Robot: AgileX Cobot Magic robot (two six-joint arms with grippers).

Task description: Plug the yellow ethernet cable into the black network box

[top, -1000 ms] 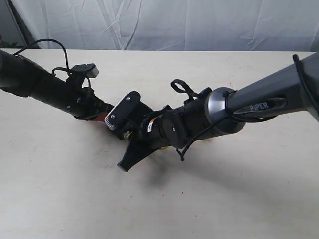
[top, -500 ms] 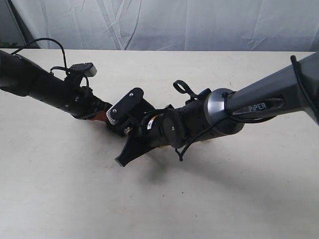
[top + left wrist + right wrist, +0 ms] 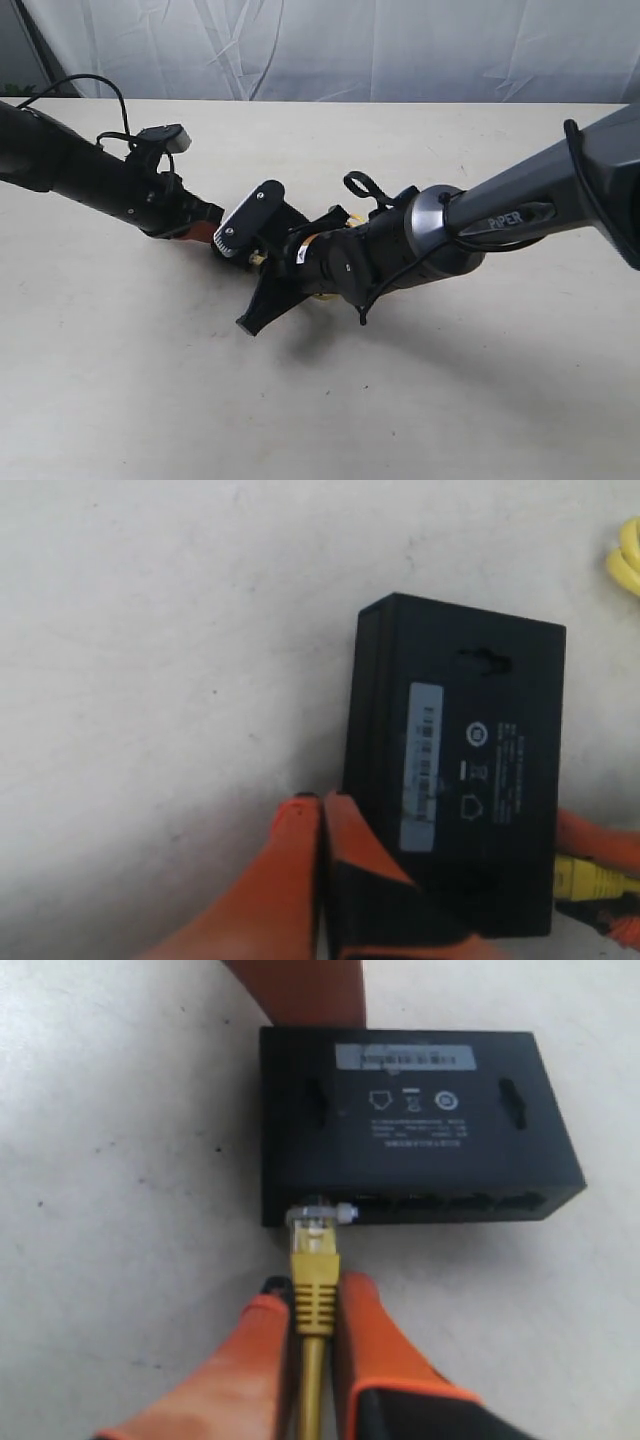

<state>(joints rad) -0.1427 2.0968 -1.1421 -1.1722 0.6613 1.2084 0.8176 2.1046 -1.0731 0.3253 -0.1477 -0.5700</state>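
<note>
Shows right gripper (image 3: pixel 312 1295) nearly closed, pinching yellow ethernet cable (image 3: pixel 316 1305), clear plug (image 3: pixel 313 1222) meeting black network box (image 3: pixel 410 1120). Shows left gripper (image 3: pixel 322 815) closed empty against box, just 10 o'clock of table (image 3: pixel 150 390) centre

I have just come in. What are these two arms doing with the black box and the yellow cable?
The right tool is shut on the yellow ethernet cable just behind its plug. It holds the plug's tip at the mouth of the end port of the black network box. The plug does not look fully in yet. The left tool, fingers together, rests against the opposite side of the box, which lies on the table.
</note>
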